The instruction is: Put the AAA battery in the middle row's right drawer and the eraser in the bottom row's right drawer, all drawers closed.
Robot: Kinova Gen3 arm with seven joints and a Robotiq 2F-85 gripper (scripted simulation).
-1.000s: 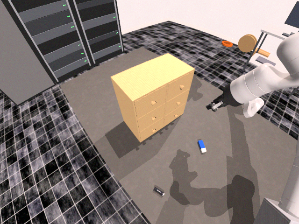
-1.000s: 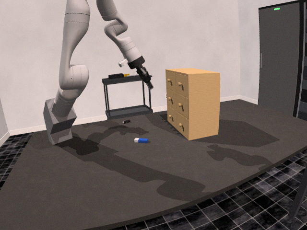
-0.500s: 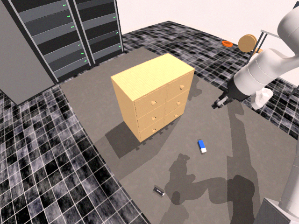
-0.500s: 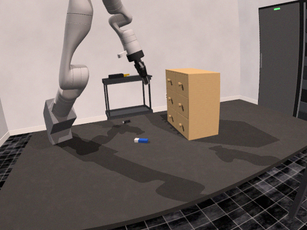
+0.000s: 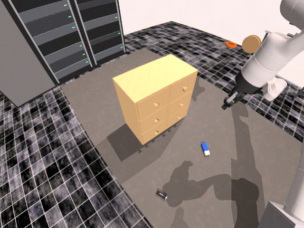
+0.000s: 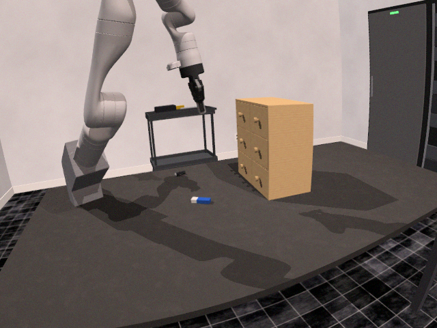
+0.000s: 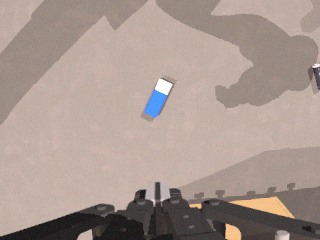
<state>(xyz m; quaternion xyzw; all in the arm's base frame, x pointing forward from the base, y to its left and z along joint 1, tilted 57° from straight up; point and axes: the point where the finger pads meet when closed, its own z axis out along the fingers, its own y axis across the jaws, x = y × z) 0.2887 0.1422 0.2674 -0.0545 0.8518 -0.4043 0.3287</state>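
The small wooden chest (image 5: 152,78) (image 6: 285,148) stands upright on the table with all its drawers pushed in; a corner of it shows in the wrist view (image 7: 272,208). The middle-row right drawer (image 5: 181,105) (image 6: 257,152) and the bottom-row right drawer (image 5: 178,118) (image 6: 259,180) are closed. The blue and white eraser (image 5: 205,148) (image 6: 201,199) (image 7: 158,98) lies flat on the table in front of the chest. The AAA battery (image 5: 161,194) (image 6: 179,173) (image 7: 316,75) lies farther out, near the table's edge. My gripper (image 5: 224,106) (image 6: 201,109) (image 7: 158,196) is shut and empty. It hangs in the air in front of the chest, well above the eraser.
The dark table (image 5: 103,103) (image 6: 176,268) ends close to the battery. Server racks (image 5: 61,32) stand behind the chest. A black shelf cart (image 6: 179,137) stands beyond the table. An orange ring (image 5: 231,44) lies on the floor. The arm's base (image 6: 82,173) sits at the table's corner.
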